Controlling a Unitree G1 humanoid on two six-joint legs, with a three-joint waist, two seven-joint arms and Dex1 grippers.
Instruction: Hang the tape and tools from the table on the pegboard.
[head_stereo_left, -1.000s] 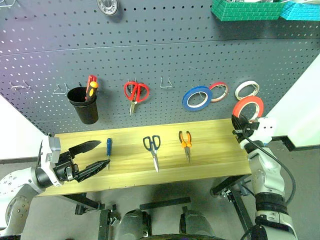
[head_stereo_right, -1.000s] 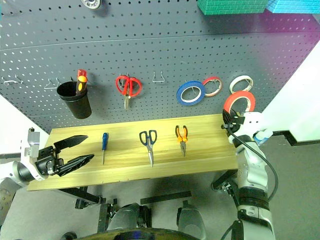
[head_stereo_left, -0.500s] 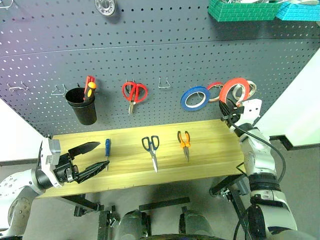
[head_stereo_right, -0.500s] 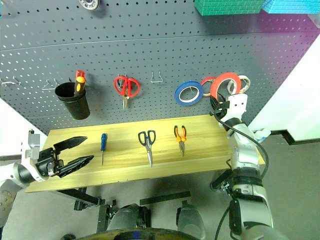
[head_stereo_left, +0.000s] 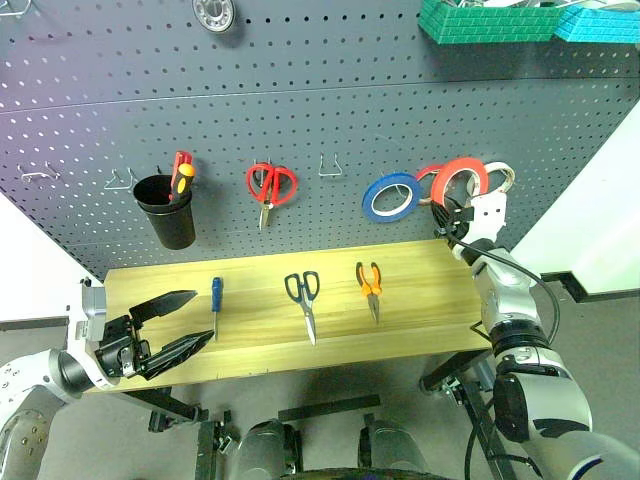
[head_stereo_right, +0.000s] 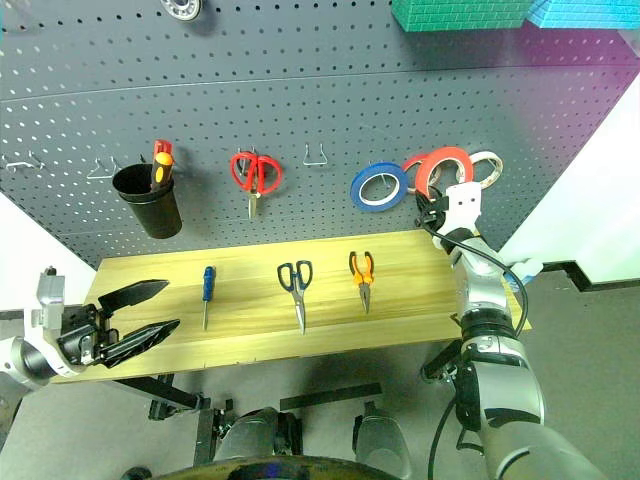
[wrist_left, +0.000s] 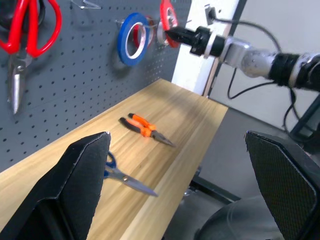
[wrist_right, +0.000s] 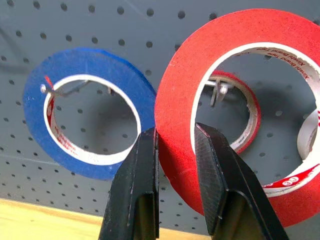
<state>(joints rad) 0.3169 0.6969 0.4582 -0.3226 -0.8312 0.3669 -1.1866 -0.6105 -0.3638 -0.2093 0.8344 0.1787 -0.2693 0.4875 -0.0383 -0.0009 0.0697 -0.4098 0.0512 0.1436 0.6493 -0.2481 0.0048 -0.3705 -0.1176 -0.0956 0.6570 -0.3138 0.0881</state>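
Orange-red tape (wrist_right: 235, 110) is sitting pinched by its band between the two fingers of the right gripper (wrist_right: 175, 145), which is holding it upright, face-on to the pegboard (head_stereo_left: 300, 120). Just behind the roll, seen thru its core, a red-rimmed clear ring (wrist_right: 242, 125) is already hanging on a wire hook (wrist_right: 218, 92); the blue tape ring (wrist_right: 85, 125) is hanging just beside the gripper, twd the board's middle. Whether roll and board are touching can't be told.

Left gripper (head_stereo_left: 172, 322) is hovering w/ jaws spread wide, holding nothing, at the table (head_stereo_left: 420, 320) end well apart from the right one.

Doing it well, as a judgement: keep the roll's hole centred on a free hook tip, push straight in, lower till the core is bearing on the wire, then release. Watch for knocking neighbouring rings off.

Screwdriver (head_stereo_left: 217, 296), scissors (head_stereo_left: 305, 298) and pliers (head_stereo_left: 370, 285) are lying on the table, not yet hung.
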